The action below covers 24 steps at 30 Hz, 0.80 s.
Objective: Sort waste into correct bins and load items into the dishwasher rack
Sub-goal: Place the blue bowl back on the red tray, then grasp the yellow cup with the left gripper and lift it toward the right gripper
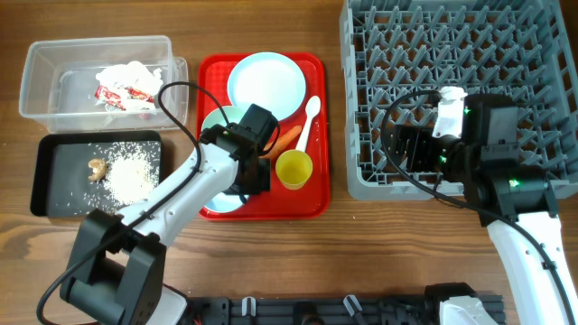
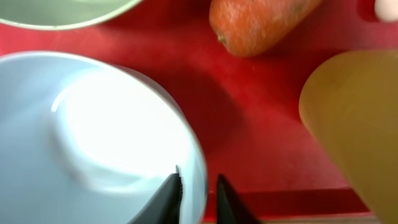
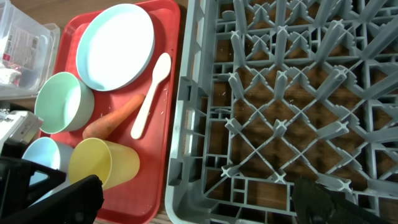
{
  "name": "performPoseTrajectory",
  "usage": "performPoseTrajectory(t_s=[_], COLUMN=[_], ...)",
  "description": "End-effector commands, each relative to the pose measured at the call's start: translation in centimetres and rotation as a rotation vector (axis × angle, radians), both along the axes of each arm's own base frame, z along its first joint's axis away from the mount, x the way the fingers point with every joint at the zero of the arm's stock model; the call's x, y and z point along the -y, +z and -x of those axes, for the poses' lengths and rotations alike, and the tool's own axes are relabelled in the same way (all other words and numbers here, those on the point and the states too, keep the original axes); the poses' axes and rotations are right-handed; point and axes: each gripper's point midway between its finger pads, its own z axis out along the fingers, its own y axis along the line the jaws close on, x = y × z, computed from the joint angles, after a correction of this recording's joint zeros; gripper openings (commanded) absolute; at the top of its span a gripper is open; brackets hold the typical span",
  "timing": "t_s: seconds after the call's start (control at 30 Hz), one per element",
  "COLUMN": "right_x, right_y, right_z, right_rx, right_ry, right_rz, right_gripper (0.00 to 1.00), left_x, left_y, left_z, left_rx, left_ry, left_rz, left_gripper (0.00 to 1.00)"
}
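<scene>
At the left gripper (image 2: 199, 190): the two fingers (image 2: 166, 200) sit close together and straddle the rim of the near bowl (image 2: 93, 137), one inside and one outside. A thin gap shows on the outer side as they open. The bowl is upright on the red tray (image 2: 249, 124), near its front edge.

Right beside it are the yellow cup (image 2: 360, 118) on one side and the carrot (image 2: 261, 25) just beyond. The second bowl (image 2: 62, 9) is at the top edge of the wrist view. Further back on the tray sit the plate (image 1: 266, 83) and the spoon (image 1: 310, 117), which lies between plate and cup.

Right gripper (image 3: 196, 186): fingers spread wide with nothing between them, hovering over the tray-side front part of the dishwasher rack (image 1: 542, 54). I see nothing loaded in the rack.

Far left, the clear tub (image 1: 41, 86) holds the crumpled paper (image 1: 126, 83). The black tray (image 1: 54, 171) holds the rice (image 1: 131, 171) and the brown scrap (image 1: 95, 167). The carrot is the only waste not binned.

My read of the step: the tray is still being cleared, with the left arm letting go of the near bowl.

- **Next move:** needs to open off the rim, leaving the bowl on the tray, then move over to the carrot.
- **Risk:** a finger catching the rim could make the bowl tilt or slip.
</scene>
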Motion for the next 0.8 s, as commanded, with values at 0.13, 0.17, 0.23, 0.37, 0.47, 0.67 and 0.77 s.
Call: performPoseTrajectory(t_s=[0.13,0.17,0.23,0.37,0.47,0.67,0.77], right_x=[-0.2,-0.3,-0.3,-0.3,-0.3,-0.3,-0.3], right_y=[0.9,1.1,1.3,1.3,1.3,1.3,1.2], right_z=[-0.7,-0.9,-1.1,-1.1,-1.1,-1.1,-1.1], right_rx=[0.034,0.044,0.055,0.054,0.054,0.054,0.053], right_ry=[0.003,0.004,0.003,0.003,0.003,0.003,0.003], right_rz=[-0.019,-0.02,-0.021,-0.021,-0.021,-0.021,-0.022], right_gripper=[1.0,1.0,1.0,1.0,1.0,1.0,1.0], left_x=[1.2,1.9,3.5,4.6,5.2,6.8,7.3], left_y=[1.3,2.4,4.9,6.0,4.7,4.5,4.1], left_z=[-2.1,-2.9,-4.9,-6.7,-6.1,-4.4,-3.6], left_rx=[0.085,0.109,0.173,0.241,0.183,0.135,0.125], left_ry=[0.011,0.007,-0.034,-0.064,-0.097,-0.228,-0.278], left_rz=[0.047,0.07,0.128,0.165,0.176,0.219,0.21], left_gripper=[0.56,0.59,0.69,0.74,0.69,0.61,0.6])
